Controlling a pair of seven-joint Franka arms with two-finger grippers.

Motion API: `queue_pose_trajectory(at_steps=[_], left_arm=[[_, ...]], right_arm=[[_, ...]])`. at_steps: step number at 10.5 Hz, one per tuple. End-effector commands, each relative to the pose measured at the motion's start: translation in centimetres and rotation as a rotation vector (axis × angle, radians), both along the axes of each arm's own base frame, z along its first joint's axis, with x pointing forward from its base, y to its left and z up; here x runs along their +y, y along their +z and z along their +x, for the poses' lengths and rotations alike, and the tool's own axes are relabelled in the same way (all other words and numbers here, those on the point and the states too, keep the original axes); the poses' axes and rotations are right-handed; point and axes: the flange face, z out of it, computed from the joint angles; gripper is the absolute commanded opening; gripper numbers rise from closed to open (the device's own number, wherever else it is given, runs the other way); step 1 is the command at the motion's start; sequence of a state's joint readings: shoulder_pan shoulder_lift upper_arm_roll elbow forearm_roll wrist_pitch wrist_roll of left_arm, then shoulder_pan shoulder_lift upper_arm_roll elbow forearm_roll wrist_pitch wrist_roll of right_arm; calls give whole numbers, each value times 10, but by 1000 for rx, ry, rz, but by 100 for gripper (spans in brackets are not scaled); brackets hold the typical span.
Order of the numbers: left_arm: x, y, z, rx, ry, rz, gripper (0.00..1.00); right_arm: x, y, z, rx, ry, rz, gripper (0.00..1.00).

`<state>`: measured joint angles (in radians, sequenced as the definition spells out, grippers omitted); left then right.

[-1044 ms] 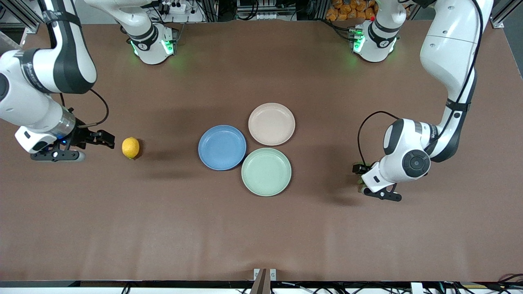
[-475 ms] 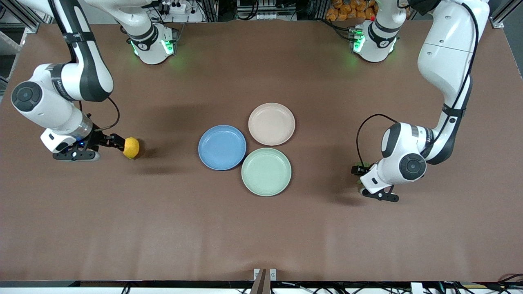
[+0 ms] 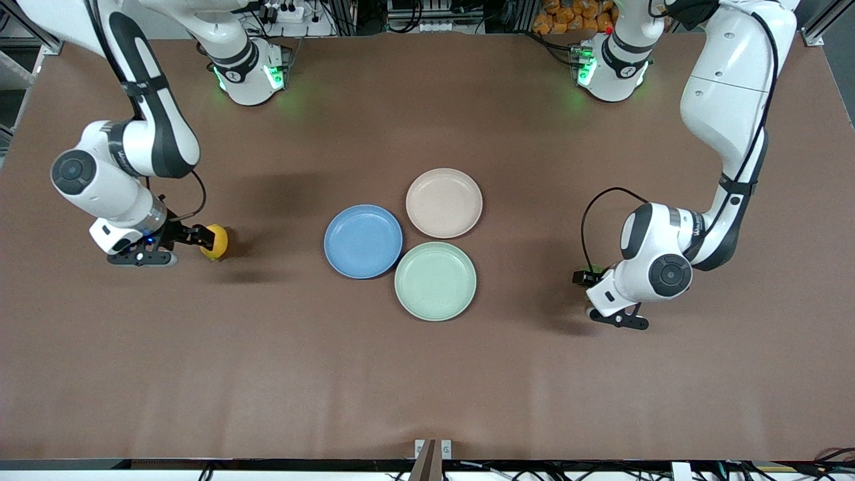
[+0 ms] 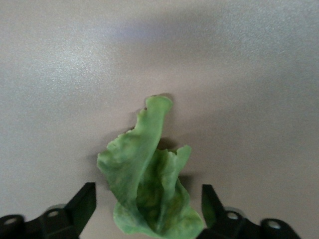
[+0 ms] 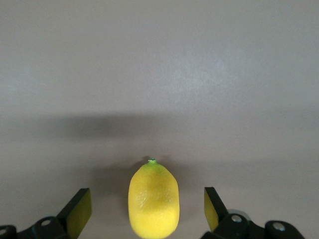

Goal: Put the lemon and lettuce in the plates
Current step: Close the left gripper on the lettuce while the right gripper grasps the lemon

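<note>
The right pincer (image 3: 204,235) has come down to hover above the lemon (image 3: 215,242) with fingers spread, well off the blue plate (image 3: 363,241) on the table (image 3: 427,374), while beyond that plate the left pincer (image 3: 582,279), fingers apart, brackets the lettuce (image 4: 149,174), so both grasps look imminent.

right gripper (image 3: 208,238): now hovers above the lemon (image 3: 217,242), fingers (image 5: 77,211) open, having started short of it | left gripper (image 3: 582,278): shifts slightly over the lettuce (image 4: 149,184), fingers still apart
</note>
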<state>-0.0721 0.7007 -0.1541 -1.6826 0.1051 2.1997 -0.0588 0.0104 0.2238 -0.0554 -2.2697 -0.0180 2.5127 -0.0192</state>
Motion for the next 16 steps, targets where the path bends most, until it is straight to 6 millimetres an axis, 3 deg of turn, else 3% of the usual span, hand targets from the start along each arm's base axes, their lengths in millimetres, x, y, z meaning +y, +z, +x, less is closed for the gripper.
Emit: queue_pose_trajectory(at_steps=[1, 5, 8, 11, 14, 16], left_arm=[[1, 2, 3, -19, -23, 8, 0], [-3, 3, 2, -20, -23, 9, 0], [-11, 18, -1, -36, -37, 7, 0], [-33, 64, -34, -45, -69, -5, 0], [-81, 86, -61, -30, -38, -13, 0], [-116, 94, -73, -35, 21, -23, 0]], right_arm=[[-7, -24, -4, 12, 2, 3, 100], [-12, -54, -18, 9, -12, 3, 100], [-12, -69, -21, 16, -11, 4, 100], [-11, -82, -25, 12, -18, 4, 100], [-8, -92, -26, 2, -16, 3, 96], [-6, -94, -26, 5, -13, 6, 85]])
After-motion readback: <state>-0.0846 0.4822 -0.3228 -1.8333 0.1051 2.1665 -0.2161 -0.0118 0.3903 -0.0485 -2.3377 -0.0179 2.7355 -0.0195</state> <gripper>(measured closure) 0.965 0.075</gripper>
